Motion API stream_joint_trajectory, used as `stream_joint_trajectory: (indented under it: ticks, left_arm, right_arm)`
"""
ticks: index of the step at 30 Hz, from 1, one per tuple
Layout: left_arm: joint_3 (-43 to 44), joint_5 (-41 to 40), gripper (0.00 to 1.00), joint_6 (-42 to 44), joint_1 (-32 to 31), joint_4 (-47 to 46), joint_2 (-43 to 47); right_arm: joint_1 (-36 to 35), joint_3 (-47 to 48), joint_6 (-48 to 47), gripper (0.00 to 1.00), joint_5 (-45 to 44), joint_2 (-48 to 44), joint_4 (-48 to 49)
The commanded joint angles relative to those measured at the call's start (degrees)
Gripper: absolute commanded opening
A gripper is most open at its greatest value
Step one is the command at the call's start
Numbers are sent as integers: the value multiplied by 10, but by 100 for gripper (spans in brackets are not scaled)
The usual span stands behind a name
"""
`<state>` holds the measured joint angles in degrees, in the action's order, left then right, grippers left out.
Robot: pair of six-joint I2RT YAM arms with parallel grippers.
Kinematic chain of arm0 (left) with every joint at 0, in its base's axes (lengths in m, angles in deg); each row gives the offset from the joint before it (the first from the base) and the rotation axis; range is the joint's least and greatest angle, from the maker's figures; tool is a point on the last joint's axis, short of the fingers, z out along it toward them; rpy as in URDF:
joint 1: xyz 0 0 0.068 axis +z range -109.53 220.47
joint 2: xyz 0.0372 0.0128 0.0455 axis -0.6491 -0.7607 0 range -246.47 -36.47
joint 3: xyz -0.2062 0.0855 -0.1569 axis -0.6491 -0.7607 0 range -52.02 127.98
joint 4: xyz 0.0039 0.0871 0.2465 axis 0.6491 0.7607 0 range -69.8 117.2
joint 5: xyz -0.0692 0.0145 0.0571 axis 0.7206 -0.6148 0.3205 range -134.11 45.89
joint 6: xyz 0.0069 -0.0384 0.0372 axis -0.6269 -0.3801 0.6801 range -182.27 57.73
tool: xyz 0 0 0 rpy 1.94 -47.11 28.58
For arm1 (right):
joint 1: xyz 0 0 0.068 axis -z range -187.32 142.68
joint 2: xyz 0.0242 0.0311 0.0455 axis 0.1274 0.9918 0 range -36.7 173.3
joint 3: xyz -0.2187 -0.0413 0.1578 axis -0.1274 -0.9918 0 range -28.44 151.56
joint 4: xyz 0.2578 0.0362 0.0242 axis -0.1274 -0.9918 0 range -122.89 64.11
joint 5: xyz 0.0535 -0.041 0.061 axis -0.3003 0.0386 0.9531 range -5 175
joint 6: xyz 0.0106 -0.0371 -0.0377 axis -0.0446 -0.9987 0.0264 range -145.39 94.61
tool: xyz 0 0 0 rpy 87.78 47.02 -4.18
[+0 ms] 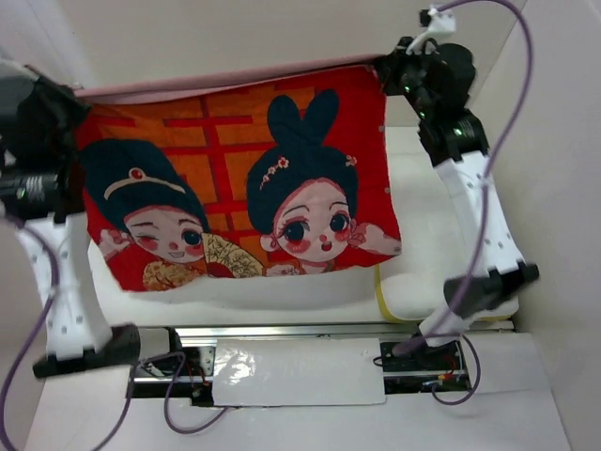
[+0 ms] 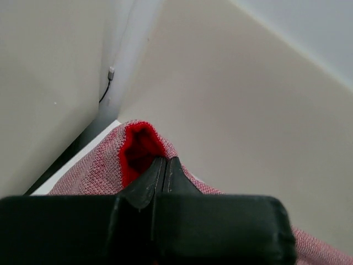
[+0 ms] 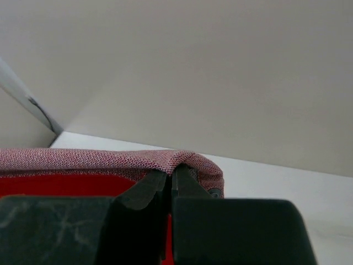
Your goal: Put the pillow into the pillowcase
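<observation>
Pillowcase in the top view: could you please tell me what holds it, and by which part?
Both hold the pillowcase: the left tool pinches its top left corner, the right tool its top right corner.

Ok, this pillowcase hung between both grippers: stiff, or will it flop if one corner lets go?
Probably floppy: the pillowcase hangs as a limp sheet, its lower edge wavy over the pillow. Likely light, since the left gripper and right gripper carry it by thin corner pinches.
</observation>
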<state>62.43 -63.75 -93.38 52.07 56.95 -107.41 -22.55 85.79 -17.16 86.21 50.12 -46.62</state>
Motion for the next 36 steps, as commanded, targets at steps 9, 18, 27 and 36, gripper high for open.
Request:
stream_joint_trajectory:
  ticks: [9, 18, 27, 36]
  left_arm:
    - [273, 137, 0, 118, 50, -74, -285]
    - [159, 107, 0, 118, 57, -152, -157]
    - [-379, -10, 0, -35, 57, -195, 157]
    - [-666, -31, 0, -254, 62, -6, 220]
  right_arm:
    - [34, 297, 31, 0, -32, 294, 129]
    - [25, 194, 43, 0, -62, 183, 184]
    - [-13, -302, 134, 0, 98, 40, 232]
    - [-119, -611, 192, 10, 59, -69, 226]
